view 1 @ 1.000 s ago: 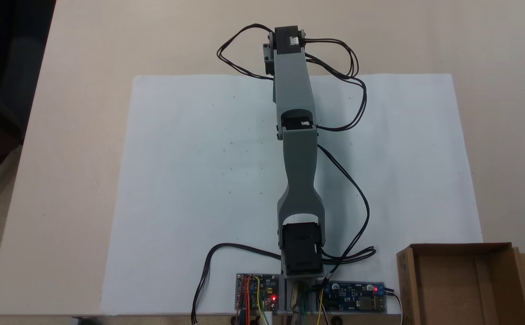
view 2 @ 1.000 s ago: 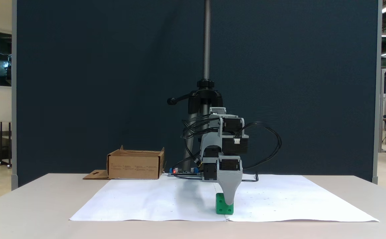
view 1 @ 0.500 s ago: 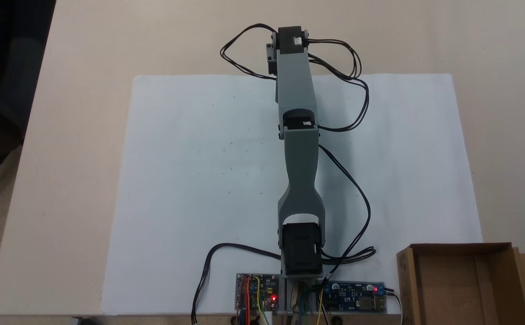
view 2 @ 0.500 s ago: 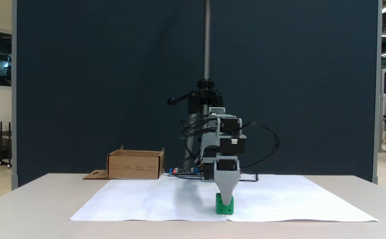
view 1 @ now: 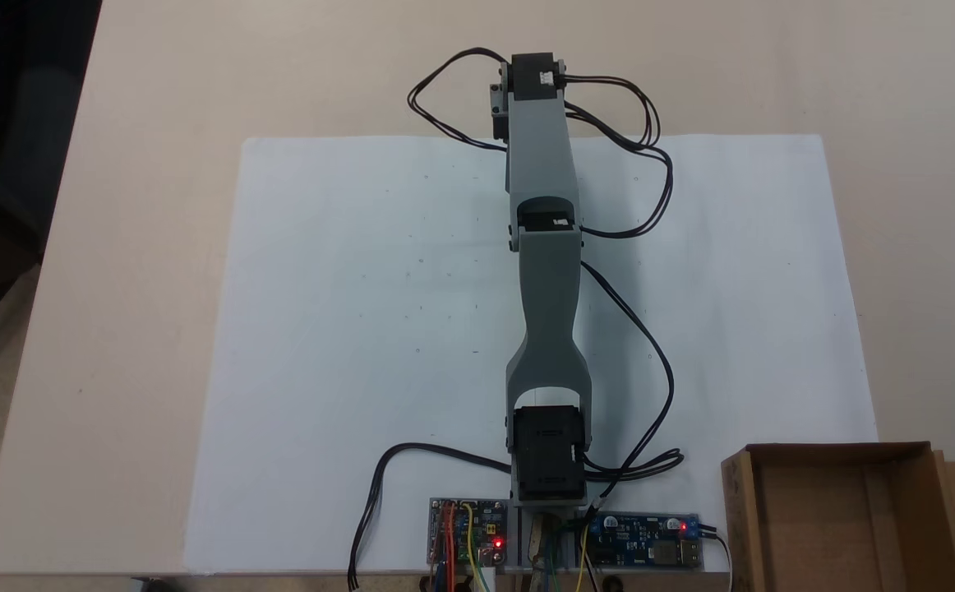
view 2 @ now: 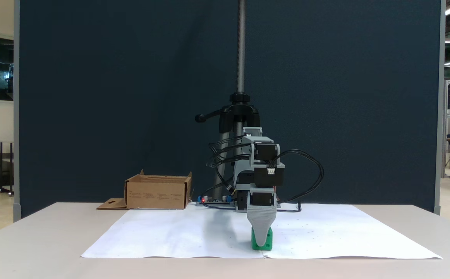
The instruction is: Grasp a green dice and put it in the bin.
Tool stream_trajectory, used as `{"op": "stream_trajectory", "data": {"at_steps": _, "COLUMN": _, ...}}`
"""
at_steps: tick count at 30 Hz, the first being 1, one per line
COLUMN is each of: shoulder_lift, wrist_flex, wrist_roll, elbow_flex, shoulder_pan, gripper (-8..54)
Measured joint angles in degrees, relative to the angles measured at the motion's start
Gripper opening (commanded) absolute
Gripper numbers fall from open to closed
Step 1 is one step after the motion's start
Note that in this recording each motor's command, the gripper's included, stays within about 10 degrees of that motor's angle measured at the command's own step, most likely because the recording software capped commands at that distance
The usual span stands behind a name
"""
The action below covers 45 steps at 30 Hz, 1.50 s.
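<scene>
The arm is stretched straight out from its base across the white paper sheet [view 1: 362, 329], w/ the pincer [view 2: 261, 245] pointing down at the far end of the reach. In the low fixed view the green dice [view 2: 265, 243] sits on the paper near its front edge, and the grey pincer jaw stands right in front of it, tip down at about paper level, so only the dice's sides show either side of the jaw. The jaws line up one behind the other from that camera, and from above the arm's own body covers them, so whether the pincer is released or clenched on the dice can't be told. The dice looks flat on the sheet, not lifted. The bin [view 1: 740, 510], a brown cardboard box w/ a hang-hole flap, stands well apart from the dice, back beside the arm's base and next to the blue circuit board [view 1: 646, 543]; from above its inside, as far as shown, looks bare. Progress, judged from this: approach is done and the pincer is down at the dice, approx. at the grasp step. Left to do: confirm the grip, lift, swing back toward the base and to the bin's side, then let go over the bin. The surface [view 1: 132, 247] around the sheet is plain beige.
</scene>
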Motion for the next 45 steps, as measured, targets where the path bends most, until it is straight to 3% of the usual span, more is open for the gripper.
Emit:
{"op": "stream_trajectory", "data": {"at_steps": 4, "shoulder_lift": 0.0, "wrist_flex": 0.0, "wrist_roll": 0.0, "elbow_flex": 0.0, "shoulder_pan": 0.0, "gripper": 39.8}}
{"op": "stream_trajectory", "data": {"at_steps": 11, "shoulder_lift": 0.0, "wrist_flex": 0.0, "wrist_roll": 0.0, "elbow_flex": 0.0, "shoulder_pan": 0.09, "gripper": 31.7}}
{"op": "stream_trajectory", "data": {"at_steps": 24, "shoulder_lift": -0.7, "wrist_flex": 0.0, "wrist_roll": 0.0, "elbow_flex": 0.0, "shoulder_pan": 0.09, "gripper": 31.6}}
{"op": "stream_trajectory", "data": {"at_steps": 27, "shoulder_lift": -0.79, "wrist_flex": 0.0, "wrist_roll": 0.0, "elbow_flex": 0.0, "shoulder_pan": 0.09, "gripper": 24.3}}
{"op": "stream_trajectory", "data": {"at_steps": 33, "shoulder_lift": -0.88, "wrist_flex": 0.0, "wrist_roll": 0.0, "elbow_flex": 0.0, "shoulder_pan": 0.18, "gripper": 23.7}}
{"op": "stream_trajectory", "data": {"at_steps": 35, "shoulder_lift": -0.88, "wrist_flex": 0.0, "wrist_roll": 0.0, "elbow_flex": 0.0, "shoulder_pan": 0.18, "gripper": 14.2}}
{"op": "stream_trajectory", "data": {"at_steps": 36, "shoulder_lift": -0.88, "wrist_flex": 0.0, "wrist_roll": 0.0, "elbow_flex": 0.0, "shoulder_pan": 0.18, "gripper": 12.2}}
{"op": "stream_trajectory", "data": {"at_steps": 45, "shoulder_lift": -0.88, "wrist_flex": -0.53, "wrist_roll": 0.0, "elbow_flex": 0.0, "shoulder_pan": 0.79, "gripper": 12.1}}
